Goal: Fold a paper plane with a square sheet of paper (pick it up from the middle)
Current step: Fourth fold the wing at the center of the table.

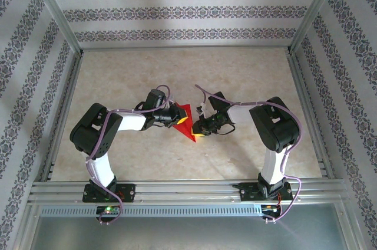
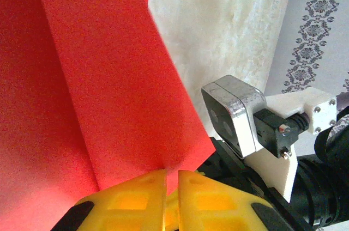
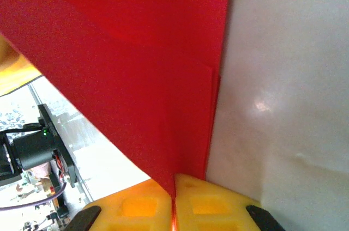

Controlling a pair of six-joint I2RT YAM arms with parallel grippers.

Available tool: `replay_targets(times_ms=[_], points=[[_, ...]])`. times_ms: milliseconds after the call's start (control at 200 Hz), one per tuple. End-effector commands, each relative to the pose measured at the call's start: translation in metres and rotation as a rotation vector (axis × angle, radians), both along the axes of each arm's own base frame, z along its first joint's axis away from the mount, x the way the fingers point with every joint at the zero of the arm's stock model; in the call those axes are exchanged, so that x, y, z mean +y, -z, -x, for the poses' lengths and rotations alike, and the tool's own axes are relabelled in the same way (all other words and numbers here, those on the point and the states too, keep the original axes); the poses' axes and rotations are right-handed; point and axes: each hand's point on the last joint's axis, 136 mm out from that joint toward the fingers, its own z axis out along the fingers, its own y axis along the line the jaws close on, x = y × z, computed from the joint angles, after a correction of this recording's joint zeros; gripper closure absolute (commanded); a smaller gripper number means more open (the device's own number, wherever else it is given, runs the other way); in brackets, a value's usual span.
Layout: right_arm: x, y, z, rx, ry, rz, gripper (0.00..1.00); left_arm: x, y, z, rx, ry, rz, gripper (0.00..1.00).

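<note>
Right now it's mid-fold: the red sheet (image 1: pixel 184 110) isn't a flat square but a narrow layered wedge. It seems held up off the table (image 1: pixel 235 79) near its ctr, sharp tip aimed at approx 5 o'clock in the top view. L gripper (image 1: pixel 178 118) comes at it from 9 o'clock and R gripper (image 1: pixel 198 131) from 4 o'clock, almost nose to nose w/ the paper btwn them.

L wrist view: yellow fingers (image 2: pixel 131 202) are pinched onto the sheet's bottom edge, right where a crease runs down into the jaws. Overlapping flaps fan up toward 12, and the R arm's wrist cam (image 2: pixel 234 114) sits close at 3 o'clock. R wrist view: that gripper is clamped tight on a folded edge too, at least two layers showing, bare tabletop off at 3 o'clock. So both are grasping the sheet, neither released.

Judgement: looks like a later step, prob setting the centre or wing crease, not the first folds. Can't tell if the wings are done. Next move prob calls for one gripper to anchor while the other lets go & re-grips further along, or for both to lay the wedge flat & press the crease. It needs gentle, matched motion, since pulling thin paper apart could tear it or undo the fold
</note>
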Motion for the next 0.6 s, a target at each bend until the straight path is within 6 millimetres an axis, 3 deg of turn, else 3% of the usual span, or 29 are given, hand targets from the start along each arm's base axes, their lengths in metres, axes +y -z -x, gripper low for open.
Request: replay_targets(times_ms=[0,190,595], points=[[-0.008,0.018,0.000,0.047,0.029,0.060,0.88,-0.013,-0.006,-0.003,-0.029,0.032,0.026,0.87],[-0.009,0.018,0.000,0.048,0.030,0.059,0.86,-0.010,0.010,-0.002,-0.006,0.023,-0.003,0.89],[-0.013,0.018,0.001,0.058,0.046,0.061,0.81,-0.008,0.019,-0.005,0.002,0.011,-0.031,0.90]])
